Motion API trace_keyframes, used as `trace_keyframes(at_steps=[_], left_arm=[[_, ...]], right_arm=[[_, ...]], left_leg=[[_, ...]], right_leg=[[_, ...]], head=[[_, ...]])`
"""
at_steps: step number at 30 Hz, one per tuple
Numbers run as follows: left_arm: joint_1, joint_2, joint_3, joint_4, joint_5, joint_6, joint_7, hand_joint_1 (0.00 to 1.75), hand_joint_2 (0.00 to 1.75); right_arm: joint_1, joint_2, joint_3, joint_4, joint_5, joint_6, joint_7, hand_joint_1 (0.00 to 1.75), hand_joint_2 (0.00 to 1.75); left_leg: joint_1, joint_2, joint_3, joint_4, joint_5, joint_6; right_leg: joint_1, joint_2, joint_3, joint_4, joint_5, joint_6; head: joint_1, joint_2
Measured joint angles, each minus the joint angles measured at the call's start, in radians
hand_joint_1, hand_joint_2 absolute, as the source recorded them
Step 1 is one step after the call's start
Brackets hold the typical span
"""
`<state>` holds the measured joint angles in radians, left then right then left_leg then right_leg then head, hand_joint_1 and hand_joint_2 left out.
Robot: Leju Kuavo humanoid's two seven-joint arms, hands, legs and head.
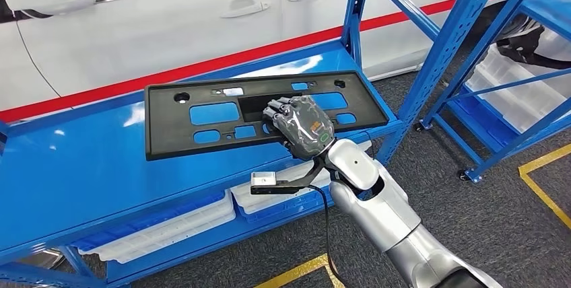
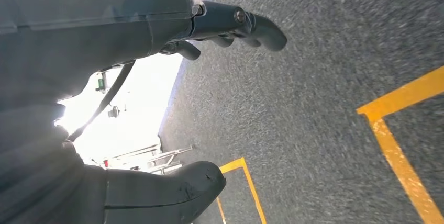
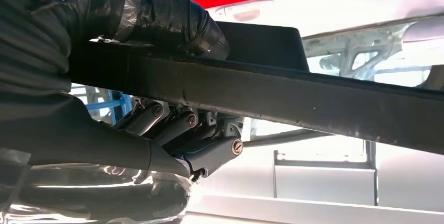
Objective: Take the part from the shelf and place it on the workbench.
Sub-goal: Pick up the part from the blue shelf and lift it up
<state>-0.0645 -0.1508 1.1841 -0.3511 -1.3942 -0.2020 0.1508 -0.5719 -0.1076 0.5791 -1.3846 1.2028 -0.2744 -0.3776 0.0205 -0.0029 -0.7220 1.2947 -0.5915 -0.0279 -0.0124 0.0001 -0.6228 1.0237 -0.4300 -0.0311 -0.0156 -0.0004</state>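
A flat black plastic part (image 1: 168, 125) with several cut-outs is held up above the blue shelf (image 1: 74, 173), its long side running left to right. My right hand (image 1: 304, 126) grips the part's near edge towards its right end. In the right wrist view the thumb (image 3: 173, 22) lies on one face of the part's edge (image 3: 324, 103) and the fingers (image 3: 183, 127) curl against the other face. My left hand (image 2: 94, 20) hangs over grey floor, its fingers (image 2: 256, 28) and thumb (image 2: 167, 187) apart with nothing between them.
A white car (image 1: 168, 19) stands right behind the shelf. Blue uprights (image 1: 458, 39) frame the shelf's right end, and a second blue rack (image 1: 518, 86) stands further right. White trays (image 1: 168, 229) sit on the lower shelf. Yellow lines (image 1: 542, 167) mark the grey floor.
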Motion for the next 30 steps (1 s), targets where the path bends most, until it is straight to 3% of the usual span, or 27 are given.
trace_keyframes(at_steps=[1,2,4,6,8,10,11,12,14,15,16,17,19,21,22,23,25,26,27,29,30], left_arm=[[0.0,0.0,0.0,0.0,-0.001,0.0,0.0,0.0,1.75],[0.0,0.001,0.0,0.0,-0.002,0.0,0.001,0.0,1.75],[-0.001,0.003,0.0,0.0,-0.005,0.0,0.002,0.0,1.75],[-0.004,0.004,0.0,0.0,-0.007,0.0,0.003,0.0,1.75],[-0.005,0.005,0.0,0.0,-0.008,0.0,0.004,0.0,1.75],[-0.005,0.004,0.0,0.001,-0.01,0.0,0.006,0.0,1.75],[-0.005,0.004,0.0,0.001,-0.011,0.0,0.006,0.0,1.75],[-0.006,0.004,0.0,0.001,-0.012,0.0,0.007,0.0,1.75],[-0.006,0.005,0.0,0.002,-0.016,-0.001,0.007,0.0,1.75],[-0.006,0.005,0.0,0.002,-0.018,-0.001,0.007,0.0,1.75],[-0.006,0.005,0.0,0.002,-0.021,-0.002,0.007,0.0,1.75],[-0.006,0.005,0.0,0.002,-0.022,-0.003,0.007,0.0,1.75],[-0.006,0.004,-0.001,0.002,-0.026,-0.005,0.007,0.0,1.75],[-0.006,0.004,-0.003,0.002,-0.028,-0.007,0.006,0.0,1.75],[-0.006,0.004,-0.004,0.002,-0.029,-0.008,0.006,0.0,1.75],[-0.006,0.004,-0.004,0.002,-0.029,-0.009,0.005,0.0,1.75],[-0.004,0.004,-0.004,0.002,-0.03,-0.013,0.003,0.0,1.75],[-0.002,0.004,-0.004,0.002,-0.03,-0.016,0.003,0.0,1.75],[0.0,0.004,-0.004,0.002,-0.03,-0.02,0.004,0.0,1.75],[0.004,0.003,-0.004,0.001,-0.032,-0.029,0.005,0.0,1.75],[0.004,0.002,-0.004,0.0,-0.033,-0.034,0.006,0.0,1.75]], right_arm=[[0.002,-0.002,0.001,-0.001,0.0,0.0,0.0,1.68,1.75],[0.004,-0.004,0.002,-0.003,-0.001,0.001,0.001,1.68,1.75],[0.008,-0.008,0.004,-0.013,-0.004,0.001,0.006,1.68,1.75],[0.009,-0.014,0.004,-0.028,-0.011,0.001,0.012,1.68,1.75],[0.011,-0.019,0.004,-0.044,-0.017,0.001,0.016,1.68,1.75],[0.015,-0.028,0.004,-0.063,-0.019,0.002,0.017,1.68,1.75],[0.018,-0.033,0.003,-0.074,-0.02,0.004,0.017,1.68,1.75],[0.021,-0.04,0.003,-0.085,-0.02,0.005,0.017,1.68,1.75],[0.03,-0.053,0.002,-0.106,-0.02,0.008,0.018,1.68,1.75],[0.037,-0.058,0.002,-0.114,-0.02,0.008,0.018,1.68,1.75],[0.044,-0.063,0.002,-0.121,-0.02,0.008,0.018,1.68,1.75],[0.05,-0.067,0.002,-0.127,-0.02,0.008,0.018,1.68,1.75],[0.059,-0.075,0.002,-0.139,-0.02,0.007,0.018,1.68,1.75],[0.062,-0.08,-0.001,-0.153,-0.02,0.007,0.018,1.68,1.75],[0.063,-0.082,-0.003,-0.159,-0.02,0.007,0.018,1.68,1.75],[0.063,-0.084,-0.005,-0.163,-0.021,0.007,0.018,1.68,1.75],[0.066,-0.087,-0.008,-0.166,-0.021,0.007,0.019,1.68,1.75],[0.067,-0.088,-0.009,-0.167,-0.022,0.008,0.02,1.68,1.75],[0.068,-0.089,-0.009,-0.167,-0.022,0.009,0.02,1.68,1.75],[0.072,-0.09,-0.01,-0.167,-0.021,0.011,0.021,1.68,1.75],[0.074,-0.09,-0.011,-0.167,-0.02,0.012,0.021,1.68,1.75]], left_leg=[[0.0,0.0,0.004,0.027,-0.003,0.0],[0.0,0.0,0.026,0.018,0.012,0.002],[-0.002,0.0,0.121,-0.103,0.058,0.012],[-0.007,-0.002,0.209,-0.234,0.068,0.022],[-0.015,-0.003,0.229,-0.275,0.065,0.031],[-0.013,-0.001,0.22,-0.281,0.084,0.044],[-0.011,0.002,0.212,-0.285,0.097,0.054],[-0.009,0.005,0.202,-0.289,0.111,0.061],[-0.009,0.008,0.172,-0.289,0.136,0.07],[-0.01,0.008,0.157,-0.287,0.147,0.07],[-0.01,0.008,0.141,-0.284,0.157,0.069],[-0.01,0.009,0.125,-0.28,0.166,0.067],[-0.011,0.009,0.098,-0.271,0.181,0.061],[-0.013,0.008,0.08,-0.265,0.196,0.052],[-0.013,0.008,0.077,-0.265,0.203,0.046],[-0.012,0.008,0.075,-0.268,0.211,0.04],[-0.01,0.006,0.07,-0.271,0.221,0.027],[-0.009,0.006,0.062,-0.26,0.204,0.021],[-0.008,0.005,0.05,-0.232,0.167,0.015],[-0.006,0.004,0.019,-0.124,0.062,0.008],[-0.006,0.004,0.007,-0.06,0.025,0.005]], right_leg=[[0.003,0.0,-0.012,0.001,0.009,0.0],[0.005,0.0,-0.024,0.002,0.017,0.0],[0.008,0.0,-0.044,0.007,0.032,0.004],[0.01,0.0,-0.055,0.011,0.046,0.014],[0.008,0.0,-0.057,0.008,0.061,0.026],[0.007,0.001,-0.06,0.005,0.066,0.039],[0.006,0.001,-0.067,0.019,0.044,0.043],[0.005,0.001,-0.08,0.051,0.003,0.047],[0.0,0.001,-0.111,0.169,-0.102,0.053],[-0.001,0.001,-0.122,0.231,-0.131,0.057],[-0.002,0.001,-0.123,0.274,-0.137,0.06],[-0.002,0.001,-0.109,0.285,-0.121,0.061],[-0.002,0.001,-0.027,0.202,-0.073,0.058],[0.002,0.001,0.077,0.061,-0.074,0.048],[0.005,0.002,0.106,0.013,-0.083,0.043],[0.009,0.002,0.116,-0.01,-0.089,0.037],[0.01,0.0,0.104,-0.018,-0.071,0.024],[0.008,-0.002,0.095,-0.021,-0.06,0.014],[0.005,-0.004,0.084,-0.024,-0.047,0.006],[0.005,-0.005,0.056,-0.024,-0.022,-0.003],[0.006,-0.005,0.04,-0.023,-0.011,-0.004]], head=[[0.0,0.0],[0.0,0.0],[0.0,0.0],[0.0,0.0],[0.0,0.0],[0.0,0.0],[0.0,0.0],[0.001,0.0],[0.001,0.0],[0.001,0.0],[0.001,0.0],[0.001,0.0],[0.001,0.0],[0.0,0.0],[0.0,0.0],[0.0,0.0],[0.0,0.0],[0.0,0.0],[0.0,0.0],[-0.001,0.0],[0.0,0.0]])
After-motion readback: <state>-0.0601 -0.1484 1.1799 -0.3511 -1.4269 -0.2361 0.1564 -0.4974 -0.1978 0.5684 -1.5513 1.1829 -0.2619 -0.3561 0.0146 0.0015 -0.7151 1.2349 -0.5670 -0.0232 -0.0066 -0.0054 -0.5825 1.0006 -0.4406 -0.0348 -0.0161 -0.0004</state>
